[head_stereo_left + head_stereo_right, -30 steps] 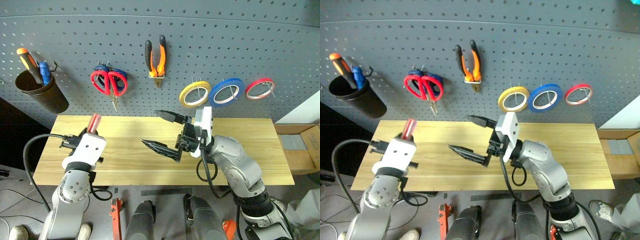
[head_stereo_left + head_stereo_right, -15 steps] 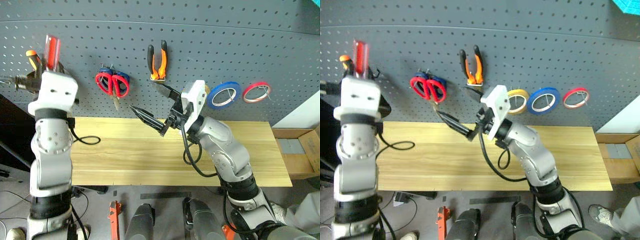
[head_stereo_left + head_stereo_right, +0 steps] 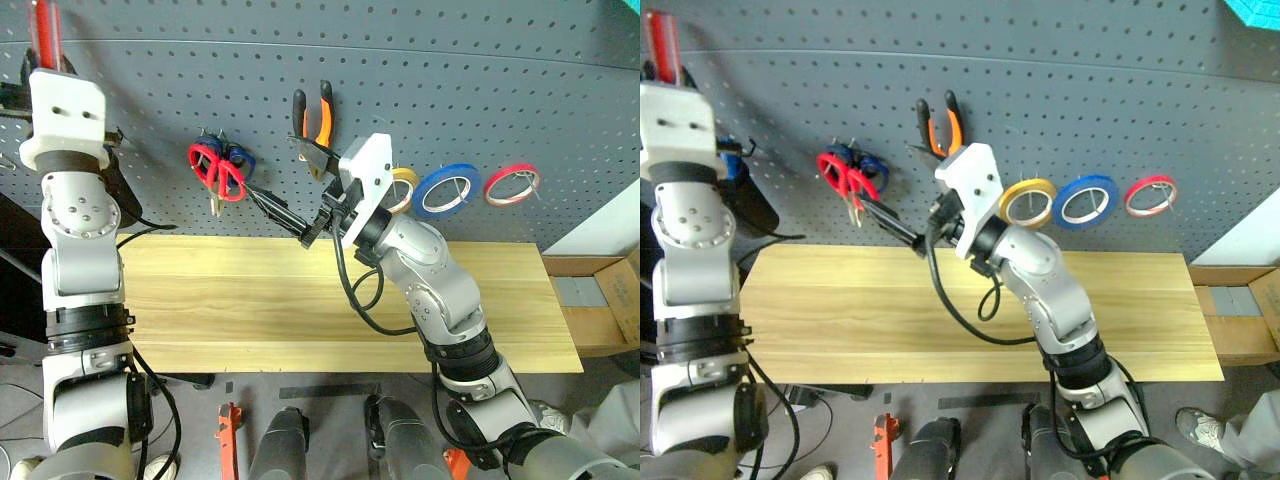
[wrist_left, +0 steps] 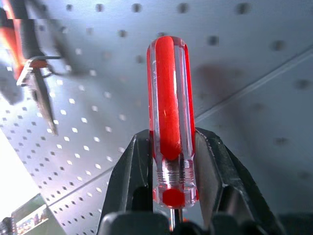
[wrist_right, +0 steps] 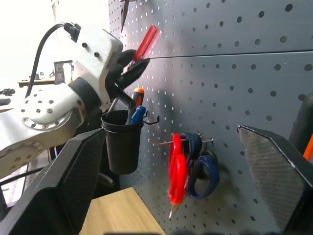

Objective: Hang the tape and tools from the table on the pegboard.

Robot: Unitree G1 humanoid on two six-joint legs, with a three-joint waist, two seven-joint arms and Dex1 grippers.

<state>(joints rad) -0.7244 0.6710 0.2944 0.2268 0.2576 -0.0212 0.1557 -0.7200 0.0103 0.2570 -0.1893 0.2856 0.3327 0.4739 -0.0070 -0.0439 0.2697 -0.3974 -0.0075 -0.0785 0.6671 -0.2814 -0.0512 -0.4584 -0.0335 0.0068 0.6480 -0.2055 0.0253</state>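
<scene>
Robot lifts a red-handled screwdriver to a tool wall above a bare wooden desk

Nearest the camera, the light wood desk [image 3: 300, 300] lies below both raised arms. The left end effector [image 4: 168, 161] pinches the red-handled screwdriver [image 4: 170, 112], handle up, close before the pegboard [image 3: 450, 90]; the right end effector [image 3: 290, 180] has its fingers spread wide, holding nothing, just in front of the hanging tools. On the pegboard hang red-handled scissors [image 3: 215, 170] over a blue-handled pair, orange-and-black pliers [image 3: 312, 115], and yellow tape [image 3: 1028, 202] beside a blue ring [image 3: 450, 187] and a red ring [image 3: 512, 182]. A black cup [image 5: 121, 142] holds other tools.
</scene>
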